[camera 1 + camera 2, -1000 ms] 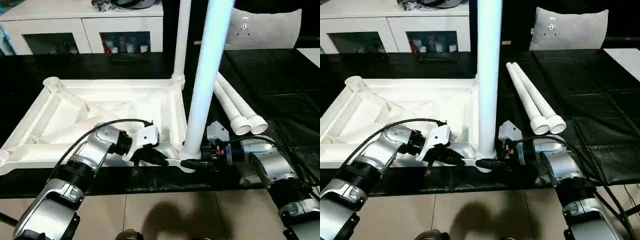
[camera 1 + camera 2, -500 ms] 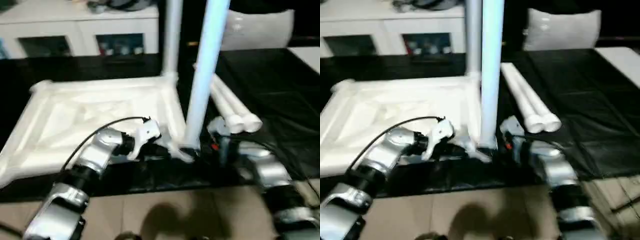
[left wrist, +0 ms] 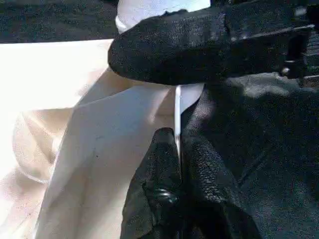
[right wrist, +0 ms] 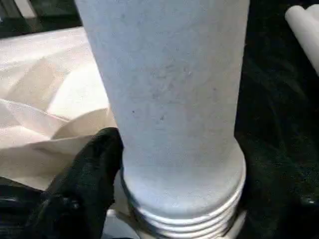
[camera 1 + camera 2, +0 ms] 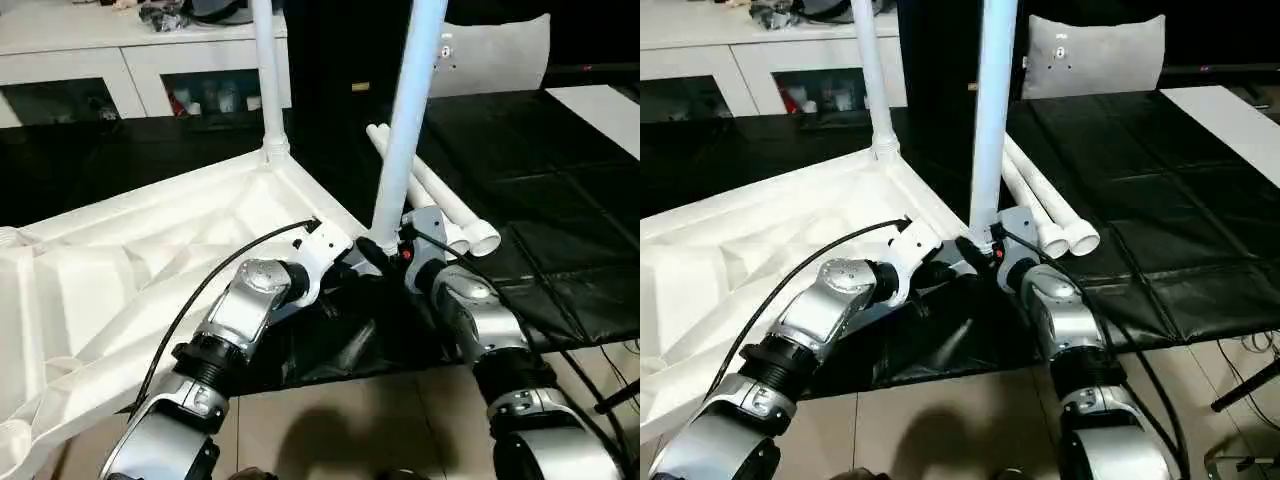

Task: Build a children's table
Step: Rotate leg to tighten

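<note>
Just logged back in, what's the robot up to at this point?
It is building the children's table. The tabletop lies underside up with two legs standing in corner sockets. The left gripper is shut on the tabletop's thin edge, and the right gripper is around the base of the near leg. Two spare legs lie on the black cloth.

Tabletop (image 5: 150, 260) swung round; near corner now farther.

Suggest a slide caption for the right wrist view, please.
Right gripper fingers around the base of an upright leg at the tabletop corner.
</note>
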Robot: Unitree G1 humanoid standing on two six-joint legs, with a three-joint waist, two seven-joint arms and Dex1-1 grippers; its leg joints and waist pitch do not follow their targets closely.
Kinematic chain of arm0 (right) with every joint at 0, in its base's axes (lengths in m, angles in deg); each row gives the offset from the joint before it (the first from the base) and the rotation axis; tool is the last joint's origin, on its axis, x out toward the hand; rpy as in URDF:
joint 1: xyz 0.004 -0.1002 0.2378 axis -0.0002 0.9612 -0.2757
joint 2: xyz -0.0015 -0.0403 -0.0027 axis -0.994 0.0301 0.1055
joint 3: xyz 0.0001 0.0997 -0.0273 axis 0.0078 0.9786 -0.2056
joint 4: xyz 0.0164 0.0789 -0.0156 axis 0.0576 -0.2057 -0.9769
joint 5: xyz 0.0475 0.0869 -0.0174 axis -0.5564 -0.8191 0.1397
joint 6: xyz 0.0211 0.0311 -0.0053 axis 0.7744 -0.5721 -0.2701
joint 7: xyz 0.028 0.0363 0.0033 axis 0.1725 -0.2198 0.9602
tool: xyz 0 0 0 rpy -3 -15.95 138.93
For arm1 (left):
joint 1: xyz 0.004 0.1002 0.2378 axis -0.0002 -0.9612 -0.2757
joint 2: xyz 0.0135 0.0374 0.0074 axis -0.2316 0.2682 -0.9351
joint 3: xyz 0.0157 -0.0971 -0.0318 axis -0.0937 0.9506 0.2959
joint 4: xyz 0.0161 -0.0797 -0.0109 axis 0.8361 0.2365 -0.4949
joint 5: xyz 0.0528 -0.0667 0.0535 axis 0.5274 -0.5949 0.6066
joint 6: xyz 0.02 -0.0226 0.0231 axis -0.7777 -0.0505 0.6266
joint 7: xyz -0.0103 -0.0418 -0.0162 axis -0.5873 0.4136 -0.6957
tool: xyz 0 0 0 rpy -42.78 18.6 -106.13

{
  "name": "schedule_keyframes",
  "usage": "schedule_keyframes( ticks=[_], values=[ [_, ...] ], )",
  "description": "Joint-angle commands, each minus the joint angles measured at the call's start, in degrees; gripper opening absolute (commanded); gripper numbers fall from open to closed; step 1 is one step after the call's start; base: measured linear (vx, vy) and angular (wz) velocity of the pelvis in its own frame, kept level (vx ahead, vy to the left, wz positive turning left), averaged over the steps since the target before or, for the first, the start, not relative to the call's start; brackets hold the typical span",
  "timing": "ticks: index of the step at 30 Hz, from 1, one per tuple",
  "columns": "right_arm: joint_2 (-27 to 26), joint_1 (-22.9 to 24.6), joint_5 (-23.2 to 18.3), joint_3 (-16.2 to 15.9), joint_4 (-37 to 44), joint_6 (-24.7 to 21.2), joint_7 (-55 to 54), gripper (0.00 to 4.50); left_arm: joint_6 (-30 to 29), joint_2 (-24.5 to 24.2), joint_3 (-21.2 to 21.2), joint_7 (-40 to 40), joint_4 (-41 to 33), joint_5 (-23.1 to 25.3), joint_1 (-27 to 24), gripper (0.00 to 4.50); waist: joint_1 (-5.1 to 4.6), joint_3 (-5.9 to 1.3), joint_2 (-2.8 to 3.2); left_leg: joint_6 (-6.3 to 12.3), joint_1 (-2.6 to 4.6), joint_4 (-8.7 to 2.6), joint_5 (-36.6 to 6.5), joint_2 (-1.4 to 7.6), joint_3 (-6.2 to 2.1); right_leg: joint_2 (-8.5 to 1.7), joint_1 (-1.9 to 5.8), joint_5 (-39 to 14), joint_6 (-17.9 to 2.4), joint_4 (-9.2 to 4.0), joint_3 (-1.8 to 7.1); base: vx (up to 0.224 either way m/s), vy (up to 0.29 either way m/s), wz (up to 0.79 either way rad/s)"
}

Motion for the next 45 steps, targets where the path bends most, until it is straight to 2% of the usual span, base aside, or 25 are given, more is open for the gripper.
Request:
schedule_keyframes(
  ticks=[1,3,4,7,11,16,17,19,21,23,24,29,31,33,34,38,39,40,44,45],
  values=[
    [-1.8,1.0,-0.6,-3.4,1.5,1.3,5.4,3.88,2.6,0.5,0.9,-0.5,-2.4,-1.9,0.7,0.00,0.52,-4.25,-0.91,3.63,0.83,-4.02,-16.2,2.75,-1.13,-3.35,2.52,-19.6,-10.5,-4.28,1.98,0.000,0.000,0.00],
    [-1.2,1.3,-0.3,-3.4,1.6,1.6,5.8,4.00,2.8,0.2,0.9,-0.1,-2.5,-1.9,0.6,0.00,0.53,-4.29,-0.92,4.13,0.58,-4.02,-14.9,2.69,-1.16,-3.35,2.80,-17.8,-11.3,-3.99,1.94,0.000,0.000,0.00],
    [1.2,2.3,-0.5,-3.3,2.2,2.4,8.7,4.10,3.2,-1.0,0.4,1.9,-2.6,-2.1,0.1,0.00,0.66,-4.26,-0.69,4.30,0.71,-3.94,-14.9,2.68,-1.13,-3.46,2.78,-18.2,-11.5,-4.07,1.90,0.000,0.000,0.00],
    [4.4,3.6,-1.3,-3.2,3.8,3.5,14.4,4.30,4.5,-3.0,-0.7,5.9,-2.7,-2.4,-0.5,0.00,1.25,-4.29,-0.81,4.83,0.69,-3.90,-14.6,2.81,-1.07,-3.42,2.94,-18.0,-11.2,-4.06,1.93,0.000,0.000,0.00],
    [9.2,3.9,-2.3,-3.8,5.7,4.5,21.8,4.45,6.6,-6.1,-2.7,12.6,-2.2,-2.4,-0.9,0.00,1.39,-4.22,-0.50,4.76,0.79,-3.96,-15.4,2.90,-1.19,-3.27,2.93,-18.7,-11.5,-4.06,1.80,0.000,0.000,0.00],
    [12.3,3.5,-1.7,-5.7,6.4,5.5,28.3,4.45,9.7,-9.3,-5.2,19.6,-1.9,-2.2,-1.2,0.00,1.56,-4.10,-0.47,4.05,0.91,-4.10,-17.0,3.15,-1.12,-3.31,2.72,-19.4,-12.1,-4.03,1.83,0.000,0.000,0.00],
    [14.0,3.2,-1.8,-7.1,7.0,6.2,33.6,4.45,12.3,-11.7,-6.9,24.6,-1.6,-2.1,-1.3,0.00,1.79,-4.12,-0.74,4.07,0.98,-4.06,-17.3,3.15,-1.07,-3.34,2.75,-20.1,-12.0,-4.08,1.83,0.000,0.000,0.00],
    [14.7,3.1,-2.1,-7.7,7.2,6.4,36.1,4.45,12.8,-12.6,-7.5,26.7,-1.4,-2.2,-1.3,0.00,2.28,-4.12,-0.61,4.06,1.04,-4.11,-17.0,3.30,-1.06,-3.36,2.66,-20.4,-11.8,-3.94,1.92,0.000,0.000,0.00],
    [16.2,3.0,-2.5,-9.4,7.9,6.7,41.0,4.45,14.8,-14.5,-8.8,31.1,-0.8,-2.3,-1.0,0.00,2.74,-4.08,-0.85,3.89,1.22,-4.13,-16.9,3.41,-0.98,-3.40,2.54,-20.4,-11.8,-3.90,2.02,0.000,0.000,0.00],
    [16.6,3.0,-2.6,-10.1,8.1,6.7,42.8,4.45,15.5,-15.2,-9.2,32.7,-0.5,-2.2,-0.8,0.00,2.99,-4.04,-0.59,3.76,1.27,-4.24,-17.2,3.49,-1.03,-3.39,2.45,-20.5,-11.9,-3.75,2.05,0.000,0.000,0.00],
    [17.0,2.7,-2.5,-11.4,8.0,6.5,45.6,4.18,17.1,-16.8,-10.3,35.9,0.1,-1.9,-0.4,0.00,3.07,-4.06,-0.73,3.49,1.28,-4.27,-17.5,3.52,-1.10,-3.49,2.48,-20.6,-12.1,-3.73,2.09,0.000,0.000,0.00],
    [17.1,2.2,-2.9,-12.0,7.9,6.0,47.4,3.98,18.0,-17.5,-10.5,37.3,0.7,-2.1,0.0,0.00,3.27,-4.02,-0.66,2.93,1.32,-4.32,-17.7,3.50,-1.05,-3.51,2.43,-20.5,-12.3,-3.69,2.20,0.000,0.000,0.00],
    [17.1,2.0,-3.5,-12.4,8.1,4.6,49.1,3.71,18.6,-17.9,-10.5,38.0,1.3,-2.2,0.4,0.00,3.42,-4.06,-0.95,2.90,1.30,-4.31,-17.6,3.49,-1.06,-3.53,2.52,-20.7,-12.2,-3.63,2.18,0.000,0.000,0.00],
    [17.2,1.9,-3.9,-12.6,8.2,3.9,50.2,3.69,19.0,-18.1,-10.4,38.4,1.8,-2.2,0.6,0.00,3.55,-4.11,-0.82,3.05,1.26,-4.26,-17.0,3.48,-1.05,-3.59,2.54,-20.6,-12.2,-3.62,2.18,0.000,0.000,0.00],
    [17.2,1.9,-3.9,-12.6,8.2,3.9,50.4,3.54,19.0,-18.1,-10.4,38.5,1.9,-2.2,0.6,0.00,3.53,-4.12,-1.01,3.05,1.23,-4.24,-16.8,3.48,-1.02,-3.59,2.56,-20.6,-12.2,-3.59,2.18,0.000,0.000,0.00],
    [17.2,2.1,-4.1,-12.8,8.2,3.7,50.9,3.25,19.0,-18.1,-10.2,38.9,2.0,-2.5,0.5,0.00,3.68,-4.16,-0.88,3.14,1.25,-4.21,-16.0,3.52,-1.02,-3.64,2.54,-20.0,-12.4,-3.48,2.20,0.000,0.000,0.00],
    [17.2,2.4,-4.3,-12.9,8.5,3.1,51.2,3.17,19.0,-18.2,-10.2,39.0,2.2,-2.6,0.3,0.00,3.71,-4.14,-1.13,3.19,1.29,-4.20,-16.1,3.49,-0.95,-3.56,2.51,-20.4,-12.3,-3.59,2.19,0.000,0.000,0.00],
    [17.1,2.7,-4.5,-13.0,8.8,2.6,51.3,2.93,18.9,-18.2,-10.0,38.9,2.3,-2.7,0.2,0.00,3.83,-4.13,-0.96,3.18,1.29,-4.22,-16.1,3.55,-1.03,-3.63,2.51,-20.8,-12.2,-3.53,2.19,0.000,0.000,0.00],
    [16.5,3.2,-5.0,-12.6,9.3,1.5,51.0,2.82,18.2,-18.0,-9.5,38.3,2.1,-3.3,-0.1,0.00,3.88,-4.12,-1.09,2.99,1.26,-4.25,-16.1,3.54,-1.05,-3.68,2.53,-21.4,-11.9,-3.55,2.18,0.000,0.000,0.00],
    [15.3,3.9,-5.5,-12.1,10.0,0.0,49.4,2.71,16.1,-17.3,-8.4,36.7,1.4,-4.2,-0.4,0.00,3.91,-4.15,-1.06,2.93,1.26,-4.21,-15.8,3.53,-1.02,-3.67,2.51,-21.1,-11.9,-3.50,2.22,0.000,0.000,0.00]
  ],
)
